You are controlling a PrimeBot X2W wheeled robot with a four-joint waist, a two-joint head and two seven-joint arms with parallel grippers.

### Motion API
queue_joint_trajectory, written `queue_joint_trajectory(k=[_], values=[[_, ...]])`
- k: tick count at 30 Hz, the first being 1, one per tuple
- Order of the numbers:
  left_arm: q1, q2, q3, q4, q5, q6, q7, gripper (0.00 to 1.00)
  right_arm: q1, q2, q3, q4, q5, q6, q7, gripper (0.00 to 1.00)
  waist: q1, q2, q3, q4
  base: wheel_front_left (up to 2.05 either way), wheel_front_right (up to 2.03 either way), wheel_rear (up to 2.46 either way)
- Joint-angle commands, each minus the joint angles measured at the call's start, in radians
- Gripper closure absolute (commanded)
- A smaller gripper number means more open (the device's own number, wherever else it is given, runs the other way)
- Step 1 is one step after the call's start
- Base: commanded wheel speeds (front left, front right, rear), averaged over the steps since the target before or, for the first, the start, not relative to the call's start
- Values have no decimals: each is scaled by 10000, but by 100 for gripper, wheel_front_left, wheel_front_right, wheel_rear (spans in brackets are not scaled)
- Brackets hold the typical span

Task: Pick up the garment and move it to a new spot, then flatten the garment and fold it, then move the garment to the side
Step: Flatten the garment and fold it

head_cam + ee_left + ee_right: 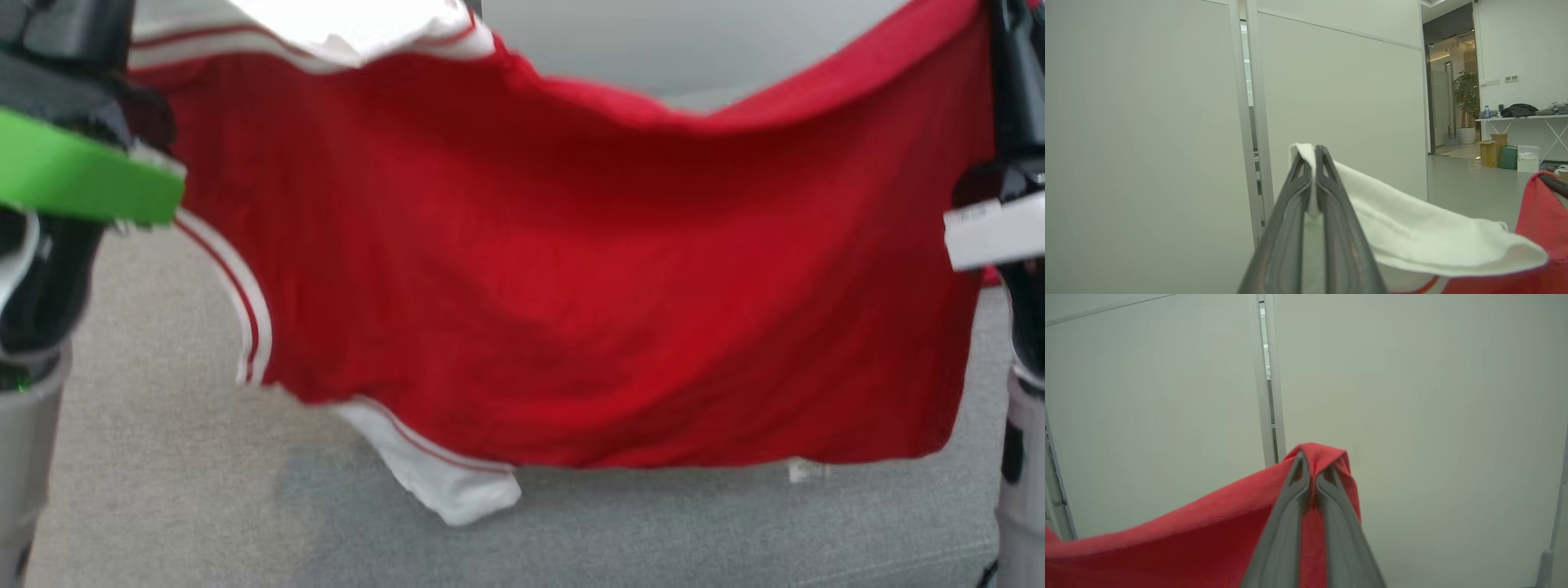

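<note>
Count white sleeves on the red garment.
2. One white fabric sleeve up top, pinched in the left gripper fingers; the other hangs at the bottom of the red garment.

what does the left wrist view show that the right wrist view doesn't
Left wrist view: the left gripper shut on the white part of the garment. Farther back in the room are a potted plant and a table.
Right wrist view: the right gripper shut on a red corner of the garment.
Both: the garment's red cloth hanging away to one side, and a pale partition wall with a vertical seam.
</note>
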Motion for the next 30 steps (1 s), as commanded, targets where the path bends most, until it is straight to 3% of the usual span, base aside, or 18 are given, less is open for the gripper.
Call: queue_joint_trajectory(k=[1,9,17,23,30], values=[[-582,62,-54,395,196,-134,38,100,-583,-5,66,500,-153,-5,-184,100,0,0,1320,4,0,0,0],[-4057,56,-720,3414,1409,-618,-175,100,-4825,203,675,4490,-912,-5,-1679,100,0,0,3141,-309,0,0,0],[-7554,-781,-1073,6698,2700,-698,-2213,100,-8582,481,533,8205,-2591,-5,-3439,100,0,0,4227,-276,0,0,0],[-7673,-1591,-1414,8280,2379,-837,-3441,100,-9422,606,221,10477,-3505,-5,-4347,100,0,0,4748,242,0,0,0],[-6158,-1628,-1856,8842,1633,-938,-4326,100,-8635,654,147,12428,-4065,-5,-5224,100,0,0,5157,636,0,0,0]])
